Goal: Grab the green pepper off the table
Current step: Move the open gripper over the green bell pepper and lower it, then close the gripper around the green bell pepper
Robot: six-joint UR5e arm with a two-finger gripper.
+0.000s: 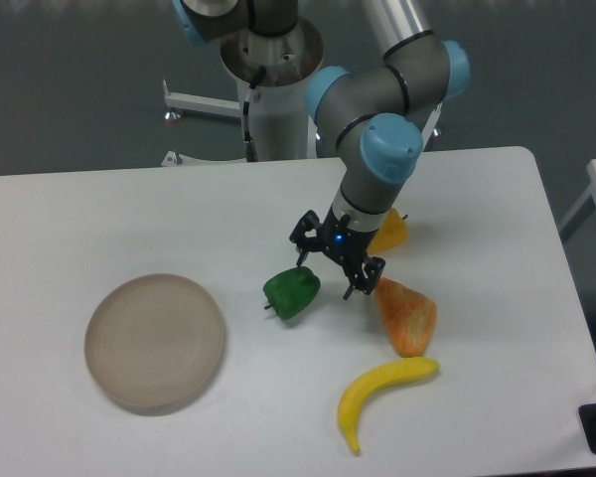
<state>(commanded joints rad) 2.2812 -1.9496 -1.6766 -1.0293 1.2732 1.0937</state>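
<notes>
The green pepper point(292, 292) lies on its side on the white table point(99, 209), near the middle, stem pointing left. My gripper point(327, 272) hangs just right of and slightly above the pepper, its fingers spread open and empty. One fingertip is close to the pepper's upper right side; I cannot tell whether it touches. The arm comes down from the base at the back.
A round beige plate point(155, 342) sits at the left front. An orange-red piece of fruit point(408, 316) lies right of the gripper, a yellow banana point(382, 393) in front of it, and a yellow-orange pepper point(390, 233) partly hidden behind the wrist.
</notes>
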